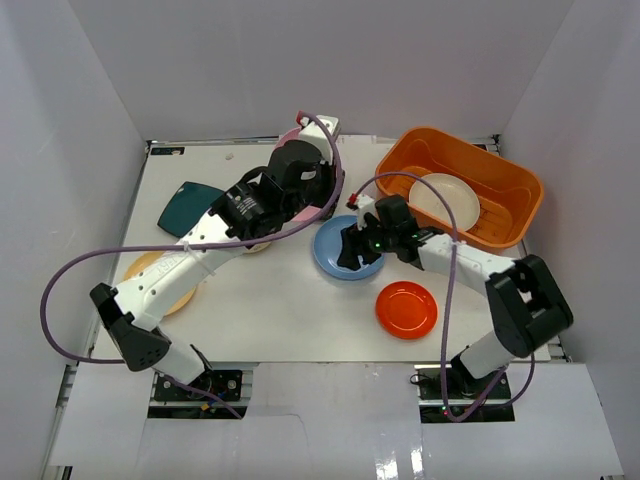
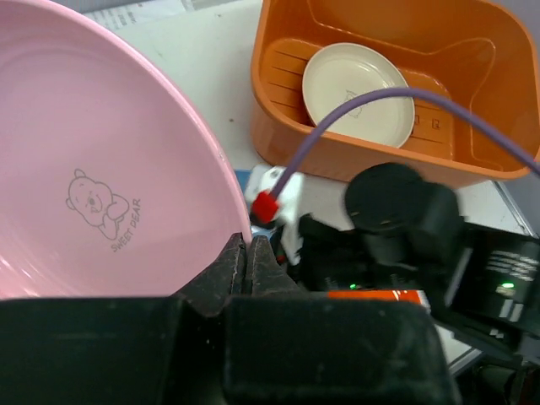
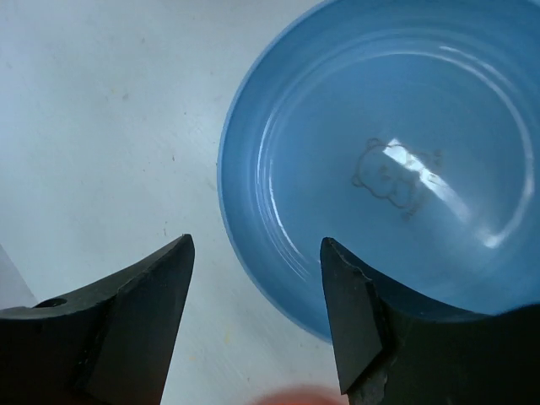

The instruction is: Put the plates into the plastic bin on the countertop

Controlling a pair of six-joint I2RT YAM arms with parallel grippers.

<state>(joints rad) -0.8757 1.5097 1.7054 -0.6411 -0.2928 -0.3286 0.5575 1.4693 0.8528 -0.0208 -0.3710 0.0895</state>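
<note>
Plates: small, stiff, glossy, prob. light plastic (judgement). Faces are looking slick and rims shallow, so an edge pinch on the rim is the sensible hold. Anything lying flat needs one finger going under the lip.

L gripper [image 2: 249, 253] is clamping tight on the rim of the pink plate [image 2: 101, 169], fingers meeting at the edge, bear print facing the wrist cam. Plate is sitting tilted at back-centre of the table in the top view; clearance from the surface not readable. A thin pinch on a slick rim means the plate could be swinging during transfer, so go slow.

Plastic bin [image 1: 510, 190] is standing back-right, w/ the cream plate [image 1: 445, 200] lying inside.

R gripper [image 3: 253, 245] is hovering w/ jaws spread over the edge of the blue plate [image 3: 405, 169], rim running between the two fingers; no contact evident. Blue plate is lying flat on the countertop [image 1: 290, 310], mid-table, just left of and nearer than the bin.

Not yet binned: red plate [image 1: 406, 309] near the R arm, teal square plate [image 1: 185, 205] at left, yellow plate [image 1: 145, 268] partly under the L arm.

Pose: L arm is stretching diagonally from its base to back-centre. R arm is folding, elbow out to the right, forearm reaching left
</note>
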